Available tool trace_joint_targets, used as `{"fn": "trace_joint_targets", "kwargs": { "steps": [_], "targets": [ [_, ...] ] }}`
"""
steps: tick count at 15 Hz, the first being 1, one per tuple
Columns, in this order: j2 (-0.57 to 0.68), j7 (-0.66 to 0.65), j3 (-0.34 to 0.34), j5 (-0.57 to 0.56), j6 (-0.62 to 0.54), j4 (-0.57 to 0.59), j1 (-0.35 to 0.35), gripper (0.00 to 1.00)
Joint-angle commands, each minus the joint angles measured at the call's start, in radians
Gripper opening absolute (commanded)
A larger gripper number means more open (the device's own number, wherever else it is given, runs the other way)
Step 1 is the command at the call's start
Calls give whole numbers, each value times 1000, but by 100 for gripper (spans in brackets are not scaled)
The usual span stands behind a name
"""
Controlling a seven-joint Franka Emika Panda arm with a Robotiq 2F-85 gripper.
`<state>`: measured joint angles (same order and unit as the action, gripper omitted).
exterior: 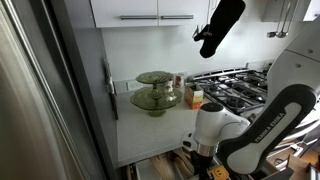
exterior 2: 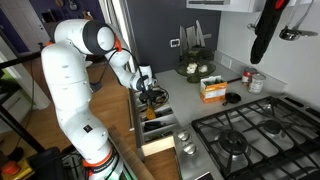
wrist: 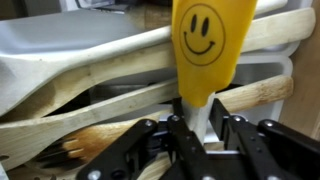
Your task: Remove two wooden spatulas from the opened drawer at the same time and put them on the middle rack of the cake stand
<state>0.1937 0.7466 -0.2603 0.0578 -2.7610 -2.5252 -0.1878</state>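
Several wooden spatulas (wrist: 95, 62) lie crosswise in a white tray inside the opened drawer (exterior 2: 157, 128). A yellow smiley-face spatula (wrist: 210, 38) with a white handle stands among them. My gripper (wrist: 200, 125) is down in the drawer, and its two fingers are closed on that white handle. The gripper also shows in both exterior views (exterior 2: 152, 96) (exterior: 203, 150). The green glass tiered cake stand (exterior: 155, 92) stands on the counter at the back, and also shows in an exterior view (exterior 2: 195, 68). I see nothing on its racks.
A gas stove (exterior 2: 240, 135) fills the counter beside the drawer. An orange and white box (exterior 2: 212, 90) and two small cans (exterior 2: 256, 82) stand near the cake stand. A black oven mitt (exterior: 220, 25) hangs overhead. A steel fridge wall (exterior: 40, 100) is close.
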Motion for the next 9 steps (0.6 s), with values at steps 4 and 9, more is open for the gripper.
{"fn": "trace_joint_targets", "kwargs": {
  "steps": [4,9],
  "targets": [
    [-118,-84,-10,-50,43,-59,3,8],
    [-250,-137,-2,-115,229,-48,-23,8]
  ]
}}
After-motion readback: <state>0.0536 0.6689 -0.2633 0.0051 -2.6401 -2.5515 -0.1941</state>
